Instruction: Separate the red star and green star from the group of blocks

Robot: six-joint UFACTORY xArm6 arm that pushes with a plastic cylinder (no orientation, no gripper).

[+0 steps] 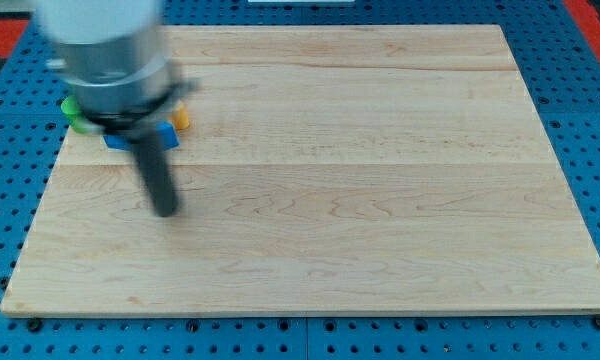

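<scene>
Stars not identifiable: green block (72, 108), blue block (117, 140), yellow block (181, 117) half-hidden upper left; my tip (166, 211) below them, touching nothing.

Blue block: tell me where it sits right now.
The blue block lies near the wooden board's top-left corner, partly hidden behind my rod, between a green block and a yellow block; my tip is below it.

Pale matt wooden board (380, 200); matt dark rod (158, 170).

Bright, even light — the arm (105, 50) perhaps motion-blurred.
</scene>
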